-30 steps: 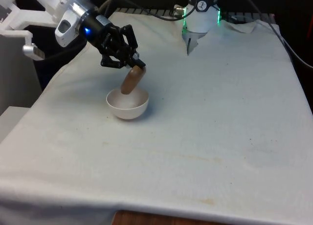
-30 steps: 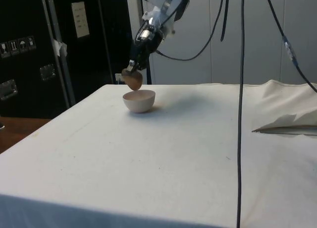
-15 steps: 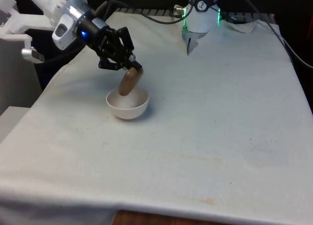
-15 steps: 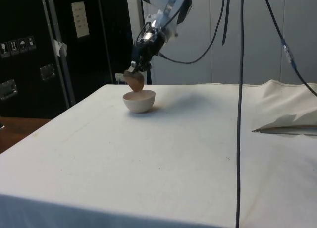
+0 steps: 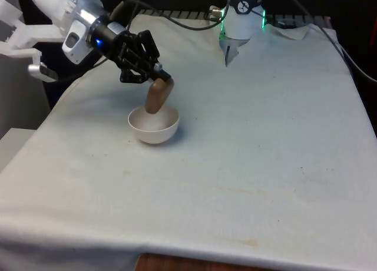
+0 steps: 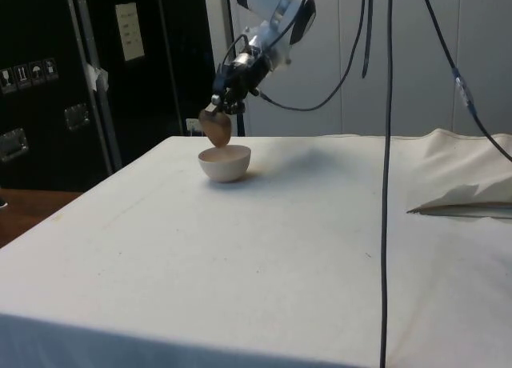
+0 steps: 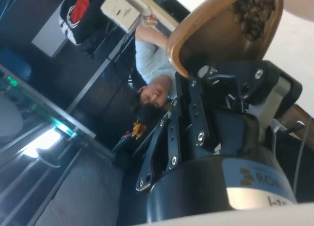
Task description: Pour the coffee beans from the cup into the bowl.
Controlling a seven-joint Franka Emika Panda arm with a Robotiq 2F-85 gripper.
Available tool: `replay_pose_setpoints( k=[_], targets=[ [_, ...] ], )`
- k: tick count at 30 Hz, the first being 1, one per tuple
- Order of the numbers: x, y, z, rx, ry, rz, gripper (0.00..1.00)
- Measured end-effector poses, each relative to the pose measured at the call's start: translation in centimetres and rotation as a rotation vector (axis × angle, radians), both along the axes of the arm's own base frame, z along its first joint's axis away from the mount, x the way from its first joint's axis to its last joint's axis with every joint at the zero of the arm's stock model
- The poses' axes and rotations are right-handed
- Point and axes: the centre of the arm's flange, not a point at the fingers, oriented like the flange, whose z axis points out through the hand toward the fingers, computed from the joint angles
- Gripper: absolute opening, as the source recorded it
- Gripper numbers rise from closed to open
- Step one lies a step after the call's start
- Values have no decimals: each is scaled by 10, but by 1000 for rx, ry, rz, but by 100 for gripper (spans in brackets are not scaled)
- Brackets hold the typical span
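Now the black two-finger gripper clenches the small brown plastic cup by its rim, tilted over the white round bowl. Cup seems light and stiff; loose coffee beans may spill quickly.

1. I read this as a robotics lab or test cell, not a home or a kitchen.
2. The desk is draped in a plain white cloth, wrinkled at the far end. It looks like a test surface, not furniture.
3. Loose black cables hang from overhead across the side view.
4. Dark equipment cabinets with metal latches and handling labels stand beside the desk.
5. A white paper notice is stuck on one cabinet door.
6. In the wrist view I see a person behind the desk, among racks and gear.
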Motion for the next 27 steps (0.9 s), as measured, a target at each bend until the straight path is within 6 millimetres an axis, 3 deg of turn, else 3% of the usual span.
replay_pose_setpoints(
  k=[27],
  targets=[
    [-6, -5, -5, 184, -32, -52, 0]
  ],
)
